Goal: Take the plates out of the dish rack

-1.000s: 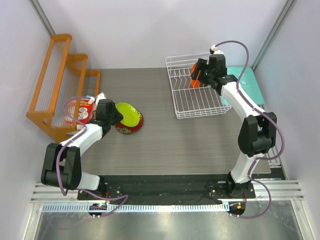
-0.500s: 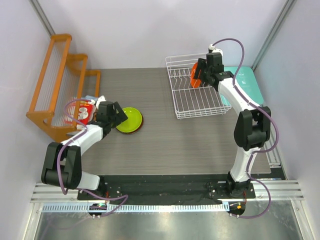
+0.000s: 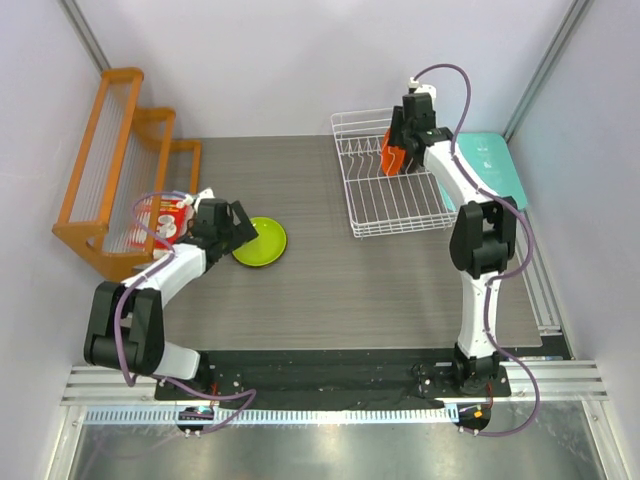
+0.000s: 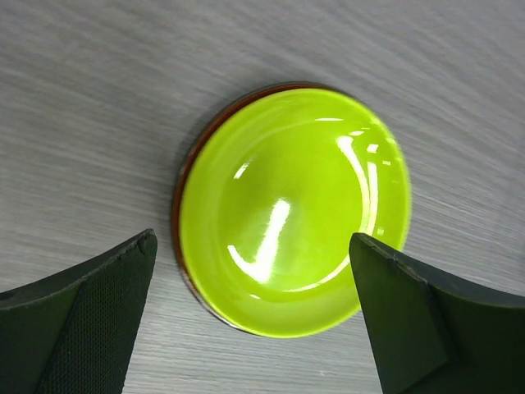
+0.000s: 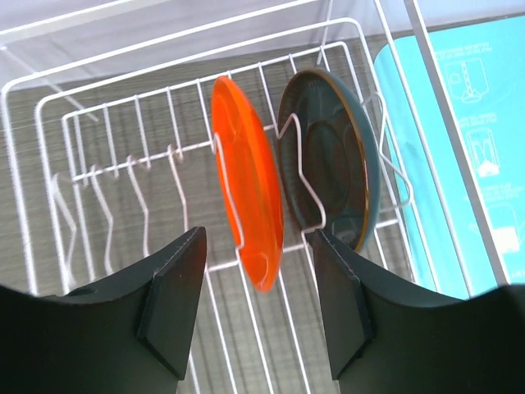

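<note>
Left wrist view is showing us the left claw (image 4: 253, 242) hanging with its fingers spread wide over the lime-green plate (image 4: 291, 209), which is lying flat on the table (image 4: 82, 98) atop a red plate (image 4: 175, 215). We are seeing the right claw (image 5: 258, 238) parted too, the orange plate (image 5: 246, 189) showing between its fingers, standing upright in the dish rack (image 3: 395, 205) beside a dark teal plate (image 5: 332, 164).
</note>
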